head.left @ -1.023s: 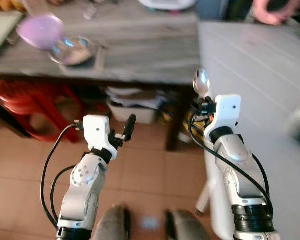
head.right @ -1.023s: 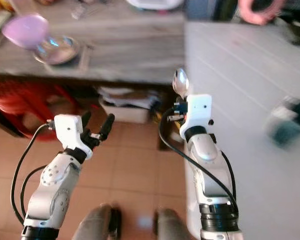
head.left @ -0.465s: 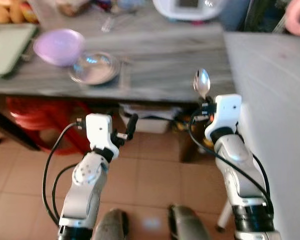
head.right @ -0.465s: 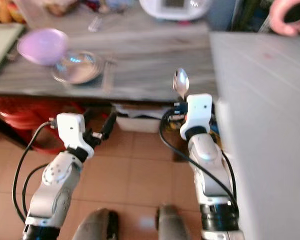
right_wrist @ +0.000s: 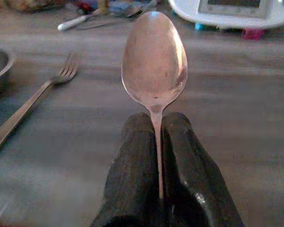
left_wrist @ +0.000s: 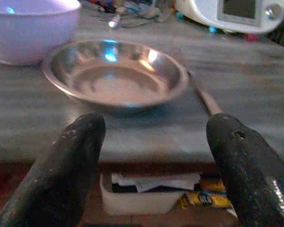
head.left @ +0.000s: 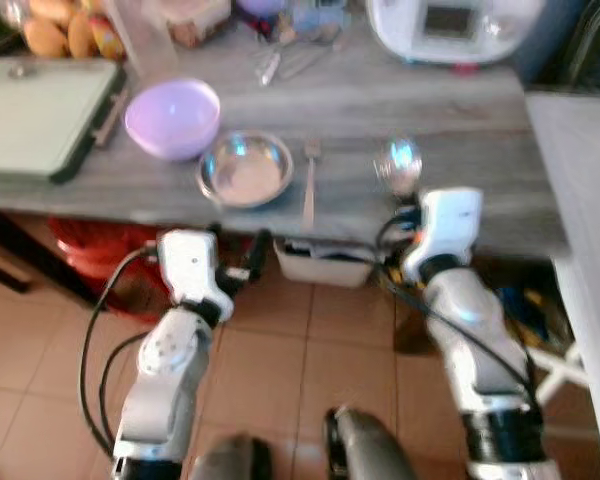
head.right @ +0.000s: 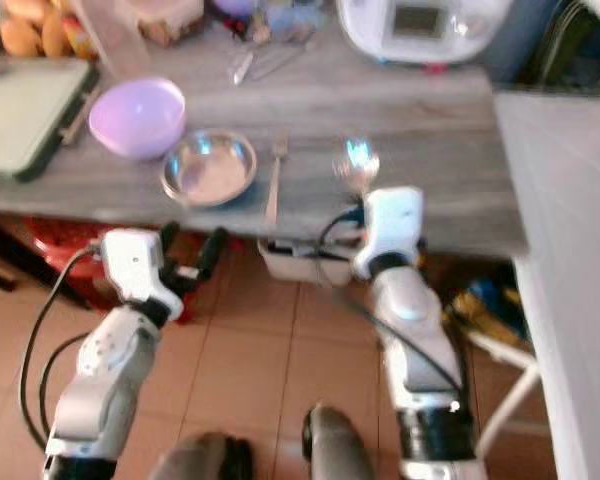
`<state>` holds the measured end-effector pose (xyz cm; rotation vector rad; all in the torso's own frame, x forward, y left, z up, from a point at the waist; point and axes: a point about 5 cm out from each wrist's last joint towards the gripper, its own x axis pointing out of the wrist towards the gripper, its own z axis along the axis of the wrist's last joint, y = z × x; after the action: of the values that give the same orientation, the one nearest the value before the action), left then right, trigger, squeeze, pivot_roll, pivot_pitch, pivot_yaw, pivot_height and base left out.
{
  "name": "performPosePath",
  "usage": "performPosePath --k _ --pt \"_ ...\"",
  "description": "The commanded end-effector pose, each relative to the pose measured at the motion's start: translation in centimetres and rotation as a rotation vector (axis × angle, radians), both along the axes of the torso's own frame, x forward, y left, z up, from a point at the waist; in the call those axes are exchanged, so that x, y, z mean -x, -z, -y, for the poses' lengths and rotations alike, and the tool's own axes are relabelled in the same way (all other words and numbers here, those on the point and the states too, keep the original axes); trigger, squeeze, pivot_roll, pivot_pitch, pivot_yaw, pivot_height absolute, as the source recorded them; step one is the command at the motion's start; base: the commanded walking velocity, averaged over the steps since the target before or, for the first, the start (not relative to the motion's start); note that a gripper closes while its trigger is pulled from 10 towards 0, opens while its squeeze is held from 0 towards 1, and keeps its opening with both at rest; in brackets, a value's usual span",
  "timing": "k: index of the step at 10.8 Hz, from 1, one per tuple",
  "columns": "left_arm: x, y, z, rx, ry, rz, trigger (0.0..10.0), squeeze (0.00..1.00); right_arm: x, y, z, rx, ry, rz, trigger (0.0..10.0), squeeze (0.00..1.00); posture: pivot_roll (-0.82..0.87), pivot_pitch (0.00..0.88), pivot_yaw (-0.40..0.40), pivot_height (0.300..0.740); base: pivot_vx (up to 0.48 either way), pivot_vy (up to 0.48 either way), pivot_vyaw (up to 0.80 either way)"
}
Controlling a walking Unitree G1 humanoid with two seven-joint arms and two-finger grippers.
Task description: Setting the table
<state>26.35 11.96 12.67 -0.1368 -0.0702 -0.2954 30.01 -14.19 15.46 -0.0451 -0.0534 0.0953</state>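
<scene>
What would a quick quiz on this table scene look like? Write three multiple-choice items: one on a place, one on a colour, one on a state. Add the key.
1. Where does the fork lie?
A. inside the purple bowl
B. on the table just right of the steel dish
C. on the floor

2. What colour is the bowl behind the steel dish?
A. purple
B. red
C. black

3. What is the state of the right gripper?
A. open and empty
B. shut on a fork
C. shut on the spoon

Key: 1 B, the fork rests on the wooden table beside the dish; 2 A, the bowl is pale purple; 3 C, the right wrist view shows both fingers pinching the handle of the spoon, bowl end up.
</scene>
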Motion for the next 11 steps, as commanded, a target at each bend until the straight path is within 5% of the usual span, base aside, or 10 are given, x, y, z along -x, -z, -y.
performPosePath --k 1,8,11 --pt "0.4 0.2 -0.7 -0.005 -0.032 -0.007 10.0 0.0 0.1 -0.4 -0.3 0.004 0.006 0.028 10.0 0.0 -0.06 0.205 0.022 0.74 0.0 0.0 0.0" --pt "0.9 0.3 -0.6 -0.011 -0.021 -0.012 10.0 0.0 -1.4 -1.2 1.9 -0.042 0.133 0.049 10.0 0.0 -0.06 0.215 0.018 0.74 0.0 0.0 -0.2" --pt "1.1 0.4 -0.9 -0.028 -0.022 -0.029 10.0 0.0 -3.0 -1.2 0.8 -0.204 0.134 -0.014 10.0 0.0 -0.05 0.232 0.025 0.74 0.0 0.0 0.0"
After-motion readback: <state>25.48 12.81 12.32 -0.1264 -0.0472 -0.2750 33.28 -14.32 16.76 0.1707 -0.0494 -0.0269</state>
